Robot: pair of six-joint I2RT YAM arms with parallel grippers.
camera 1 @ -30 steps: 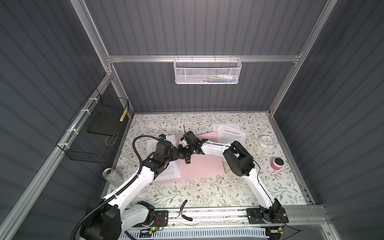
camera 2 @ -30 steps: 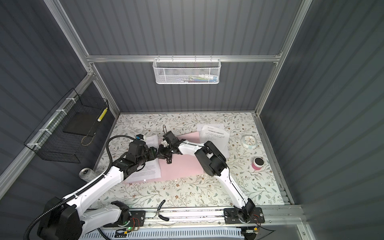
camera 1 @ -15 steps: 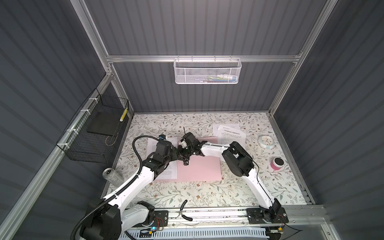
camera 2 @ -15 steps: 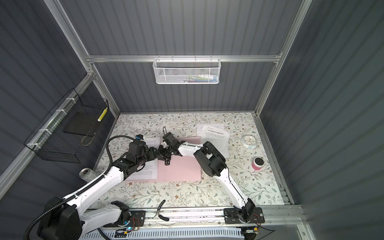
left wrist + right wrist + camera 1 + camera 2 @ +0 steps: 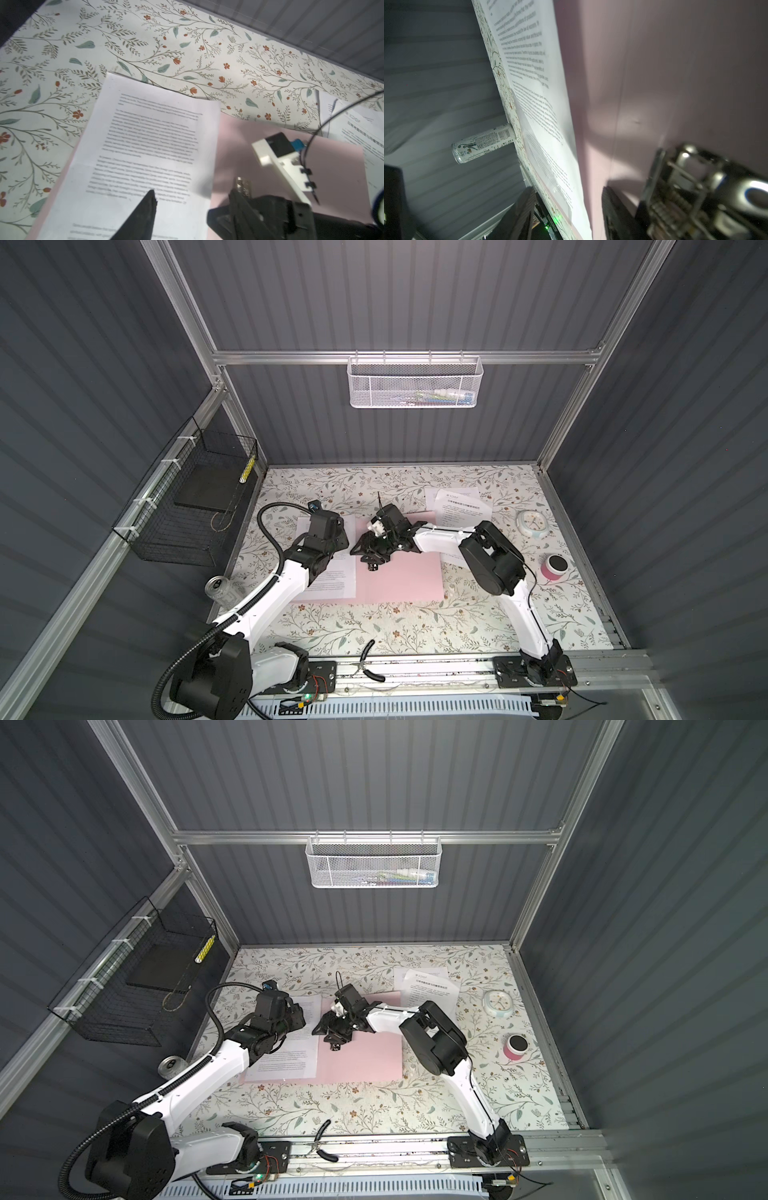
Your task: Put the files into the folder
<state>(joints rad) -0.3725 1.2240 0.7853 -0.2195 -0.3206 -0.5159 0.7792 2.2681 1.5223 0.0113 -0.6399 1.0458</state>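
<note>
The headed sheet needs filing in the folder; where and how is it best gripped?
Probably its right edge, the side facing the clock, coming in low from the right. The headed sheet lies flat on the table, so only an edge can be pinched; bare table borders that one, while its near left corner meets the folder.

The printed sheet (image 5: 145, 145) lying on the open folder (image 5: 259, 137) is showing blocks of small black print, but the words are blurring past reading in the left wrist view. At two o'clock from the folder, the headed sheet (image 5: 459, 506) is showing a bold heading in Chinese-looking characters under a small logo (image 5: 353, 120), possibly XDOF. The can (image 5: 481, 143) is showing a barcode and illegible fine print.
</note>
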